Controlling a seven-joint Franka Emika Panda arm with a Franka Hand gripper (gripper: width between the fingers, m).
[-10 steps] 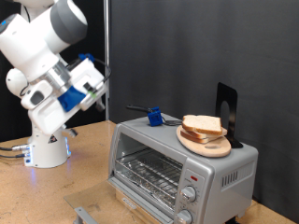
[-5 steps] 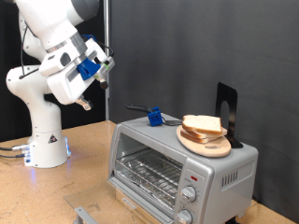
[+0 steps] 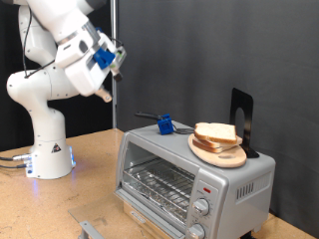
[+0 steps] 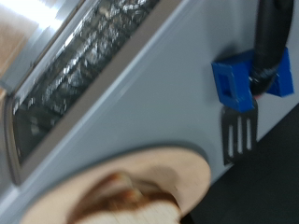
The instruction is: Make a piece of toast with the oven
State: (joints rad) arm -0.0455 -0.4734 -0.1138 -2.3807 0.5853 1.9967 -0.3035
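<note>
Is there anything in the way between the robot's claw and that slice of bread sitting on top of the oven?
Nothing visible. The gripper hangs in open air towards the exterior view's upper left, and the piece of toast lies uncovered on a wooden plate atop the oven. A black-handled spatula lies beside the plate, below the straight path.

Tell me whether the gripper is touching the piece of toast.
Apart. The exterior view shows the gripper high in the air, with open dark backdrop between it and the piece of toast on the oven.
</note>
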